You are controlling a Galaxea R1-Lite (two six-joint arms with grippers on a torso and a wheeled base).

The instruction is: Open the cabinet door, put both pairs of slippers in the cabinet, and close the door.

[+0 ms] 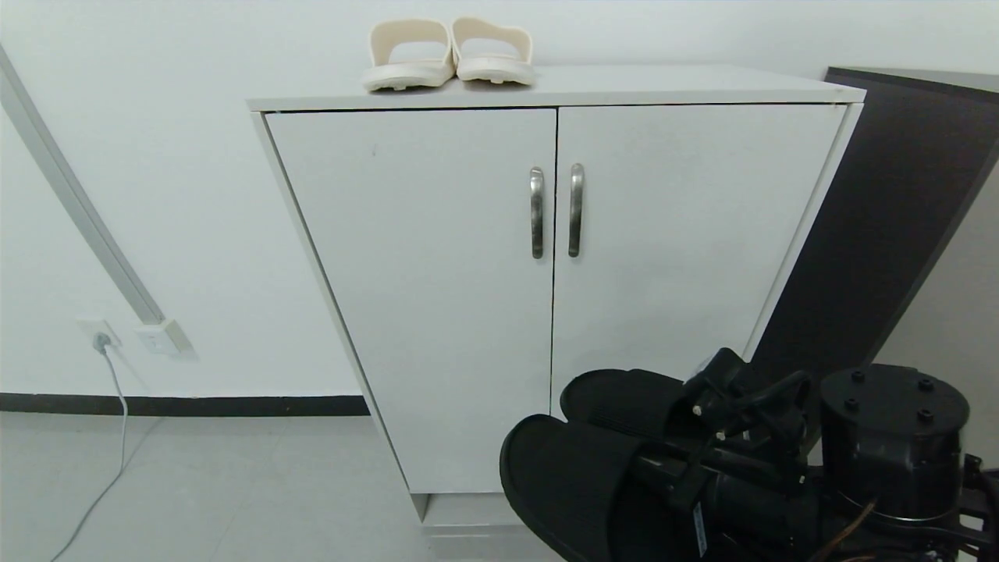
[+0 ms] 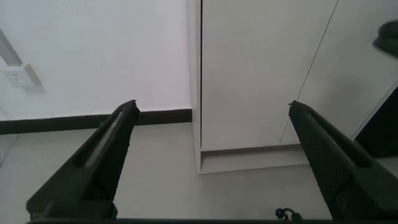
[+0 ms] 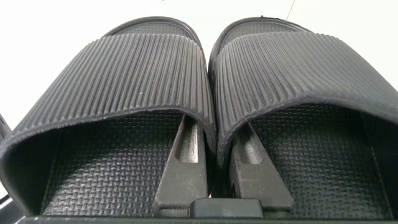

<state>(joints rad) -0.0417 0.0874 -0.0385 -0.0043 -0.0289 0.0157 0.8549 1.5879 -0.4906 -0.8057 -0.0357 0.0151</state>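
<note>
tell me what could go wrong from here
The right claw pinches the black slippers only by their adjoining inner walls; one could slip out. The cabinet doors are shut, and the open left claw could catch the wrong one of two close handles. A jolt to the cabinet might tip the white slippers off its top's front edge.

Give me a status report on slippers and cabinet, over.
Right end effector shut on black slippers. Left end effector open, free. White slippers on cabinet top. Doors shut, blocking entry.
</note>
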